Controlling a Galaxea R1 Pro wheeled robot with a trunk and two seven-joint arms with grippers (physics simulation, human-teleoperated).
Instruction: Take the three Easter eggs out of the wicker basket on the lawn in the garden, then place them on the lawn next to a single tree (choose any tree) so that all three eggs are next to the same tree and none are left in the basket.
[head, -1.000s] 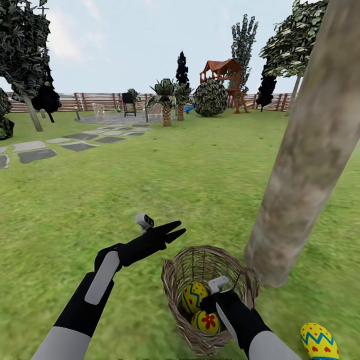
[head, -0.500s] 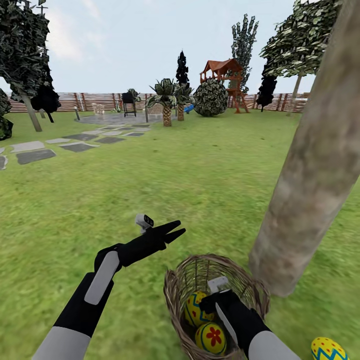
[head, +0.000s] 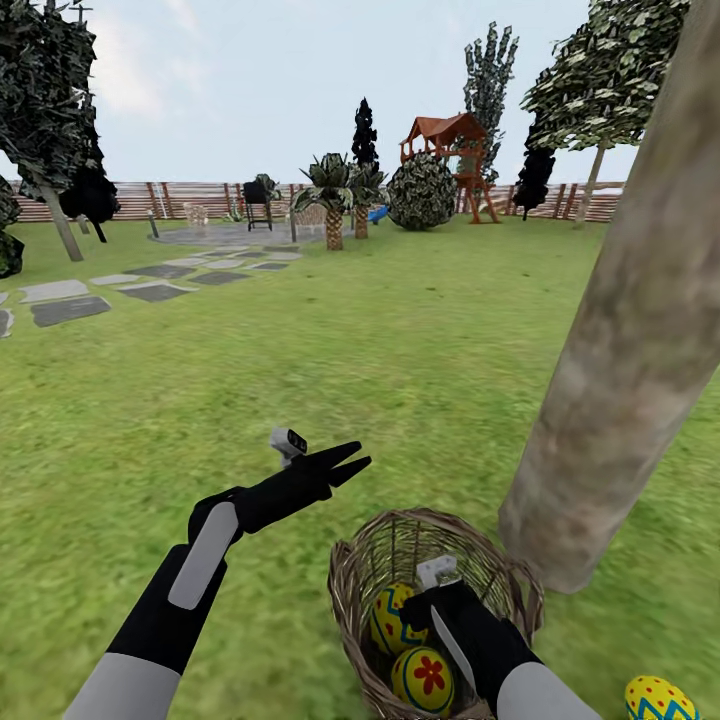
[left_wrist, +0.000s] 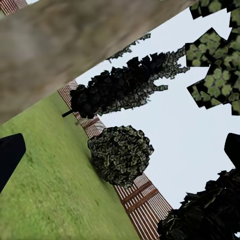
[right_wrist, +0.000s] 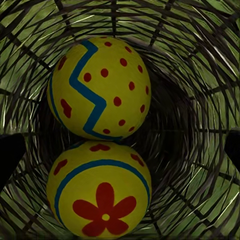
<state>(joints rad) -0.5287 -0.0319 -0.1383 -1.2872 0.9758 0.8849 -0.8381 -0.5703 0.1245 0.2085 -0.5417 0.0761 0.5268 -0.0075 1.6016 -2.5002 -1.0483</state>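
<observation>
Right gripper (head: 437, 600) jaws wide, empty, above basket (head: 352, 585) eggs (right_wrist: 100, 87)

Left arm raised over the grass at near left, forearm angled up and to the right, black sleeve with pale panel, grey upper arm at bottom edge. Left gripper (head: 352, 462) held free, black fingers (head: 338, 453) spread in a narrow V pointing right, nothing between them; small white camera block sitting on top of the wrist. Dark fingertip edges at both sides of left wrist view, wide apart. Right arm coming in from bottom right, forearm angled up-left, wrist bent down. Right gripper (right_wrist: 120, 150) pointing down, fingertips as dark slivers at both sides of right wrist view, spread wide, gripping nothing.
</observation>
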